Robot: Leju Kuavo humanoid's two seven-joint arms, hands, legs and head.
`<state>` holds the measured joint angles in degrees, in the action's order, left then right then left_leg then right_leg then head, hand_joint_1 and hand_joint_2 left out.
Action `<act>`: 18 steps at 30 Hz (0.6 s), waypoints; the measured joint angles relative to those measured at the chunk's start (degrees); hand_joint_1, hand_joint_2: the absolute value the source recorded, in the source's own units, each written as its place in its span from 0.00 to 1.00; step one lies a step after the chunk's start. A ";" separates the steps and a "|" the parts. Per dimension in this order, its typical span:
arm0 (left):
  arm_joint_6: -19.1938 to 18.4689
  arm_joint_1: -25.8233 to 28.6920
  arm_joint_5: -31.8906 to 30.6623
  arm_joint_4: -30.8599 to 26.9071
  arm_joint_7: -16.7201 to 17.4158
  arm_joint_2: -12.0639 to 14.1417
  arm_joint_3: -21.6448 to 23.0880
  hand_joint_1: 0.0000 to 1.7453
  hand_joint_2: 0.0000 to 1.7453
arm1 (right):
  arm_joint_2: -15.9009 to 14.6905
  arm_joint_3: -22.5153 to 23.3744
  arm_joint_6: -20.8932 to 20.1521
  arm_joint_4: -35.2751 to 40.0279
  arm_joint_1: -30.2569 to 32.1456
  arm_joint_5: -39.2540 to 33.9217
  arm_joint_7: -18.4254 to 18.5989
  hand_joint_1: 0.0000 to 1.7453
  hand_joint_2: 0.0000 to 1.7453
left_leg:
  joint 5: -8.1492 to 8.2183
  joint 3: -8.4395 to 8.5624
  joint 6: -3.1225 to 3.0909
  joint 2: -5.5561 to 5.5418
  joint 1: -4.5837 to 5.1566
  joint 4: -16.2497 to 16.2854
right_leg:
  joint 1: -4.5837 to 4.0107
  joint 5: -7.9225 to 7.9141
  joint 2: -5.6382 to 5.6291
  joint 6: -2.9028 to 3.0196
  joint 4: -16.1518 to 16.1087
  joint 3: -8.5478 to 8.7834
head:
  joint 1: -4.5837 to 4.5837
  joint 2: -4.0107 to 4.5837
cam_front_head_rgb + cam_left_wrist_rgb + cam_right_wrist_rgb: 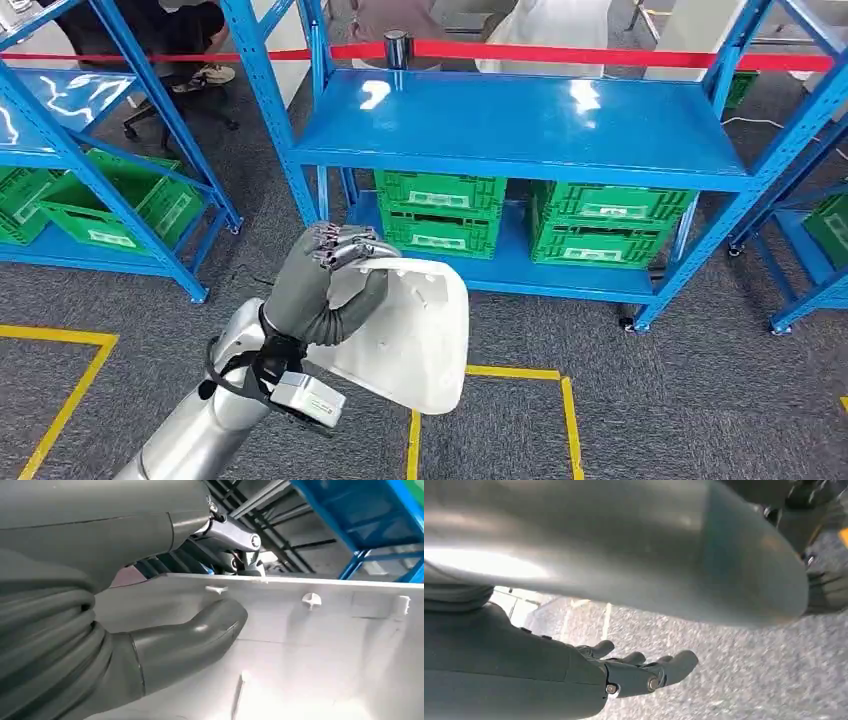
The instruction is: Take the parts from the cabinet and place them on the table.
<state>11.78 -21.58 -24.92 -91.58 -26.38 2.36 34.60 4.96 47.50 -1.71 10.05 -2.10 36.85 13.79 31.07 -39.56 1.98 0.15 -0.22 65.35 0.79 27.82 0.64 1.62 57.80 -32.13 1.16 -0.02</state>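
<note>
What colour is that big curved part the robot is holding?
White. The part in the left hand shows best in the head view.

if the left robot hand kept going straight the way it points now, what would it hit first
Probably the blue shelf rack ahead, around its lower level with the green crates. The left robot hand holds the white part, which would likely touch first; depth is unclear.

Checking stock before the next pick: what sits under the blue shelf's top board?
Under the blue shelf, stacked green crates sit on its lower board, another stack beside them. Their contents cannot be seen. The left hand holds a white part.
</note>
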 joint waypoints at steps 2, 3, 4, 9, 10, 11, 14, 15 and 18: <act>0.15 0.78 -0.31 0.02 -0.02 0.09 -0.41 1.00 1.00 | -0.02 0.00 -0.09 -0.02 0.06 0.17 0.04 0.00 0.00 | 4.42 -1.38 0.38 0.00 -0.06 8.05 | -0.09 -1.45 0.05 0.02 0.07 -1.87 | -0.02 0.00; 0.15 0.92 -0.33 0.04 -0.04 0.15 -0.46 1.00 1.00 | -0.02 0.00 -0.11 -0.02 0.06 0.17 0.04 0.00 0.00 | 4.45 -1.39 0.40 0.00 -0.07 9.27 | -0.09 -1.75 0.07 0.00 0.09 -2.28 | 0.00 0.00; 0.15 0.92 -0.33 0.04 -0.04 0.15 -0.46 1.00 1.00 | -0.02 0.00 -0.11 -0.02 0.06 0.17 0.04 0.00 0.00 | 4.45 -1.39 0.40 0.00 -0.07 9.27 | -0.09 -1.75 0.07 0.00 0.09 -2.28 | 0.00 0.00; 0.15 1.02 -0.35 0.07 -0.02 0.17 -0.48 1.00 1.00 | -0.02 0.00 -0.13 -0.02 0.05 0.17 0.04 0.00 0.00 | 4.27 -1.31 0.41 0.00 -0.07 9.92 | -0.10 -1.97 0.08 -0.01 0.10 -2.53 | 0.00 0.00; 0.17 1.41 -0.50 0.09 -0.02 0.26 -0.61 1.00 1.00 | -0.02 0.00 -0.15 -0.02 0.04 0.15 0.04 0.00 0.00 | 1.99 0.15 0.39 -0.01 -0.07 10.19 | -0.12 -2.98 0.14 -0.14 0.14 -3.61 | 0.04 0.00; 0.17 1.52 -0.55 0.07 -0.02 0.26 -0.63 1.00 1.00 | -0.02 0.00 -0.15 -0.02 0.04 0.13 0.04 0.00 0.00 | 0.23 1.68 0.28 -0.01 -0.07 8.80 | -0.13 -3.50 0.15 -0.24 0.20 -4.27 | 0.07 0.00; 0.41 1.61 -1.53 -0.13 0.07 0.24 -0.74 1.00 1.00 | 0.02 0.00 -0.35 -0.02 0.27 -0.02 0.09 0.00 0.00 | -0.23 13.03 -2.59 0.03 0.44 -9.26 | -0.05 -7.88 0.03 -2.68 -0.46 -6.49 | 0.55 0.00; 0.46 1.58 -1.55 -0.13 0.07 0.20 -0.76 1.00 1.00 | 0.02 0.00 -0.37 -0.02 0.14 -0.04 0.04 0.00 0.00 | -1.44 11.70 -3.42 0.34 0.24 -9.32 | 0.05 -3.37 -0.19 -2.94 2.21 -7.74 | 0.40 0.00; 0.50 1.83 -1.55 -0.02 0.09 0.20 -0.83 1.00 1.00 | 0.04 0.00 -0.57 -0.02 0.22 -0.04 0.04 0.00 0.00 | -3.70 9.13 -3.52 0.35 0.26 -9.14 | 0.16 5.96 -0.30 -3.52 14.67 -10.60 | 0.28 0.00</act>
<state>12.28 -19.75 -26.47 -91.60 -26.29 2.56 33.77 5.01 47.50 -2.27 10.03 -1.88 36.81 13.84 27.37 -30.43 -1.54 0.50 0.04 56.21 0.95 33.78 0.34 -1.90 72.46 -42.73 1.44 -0.02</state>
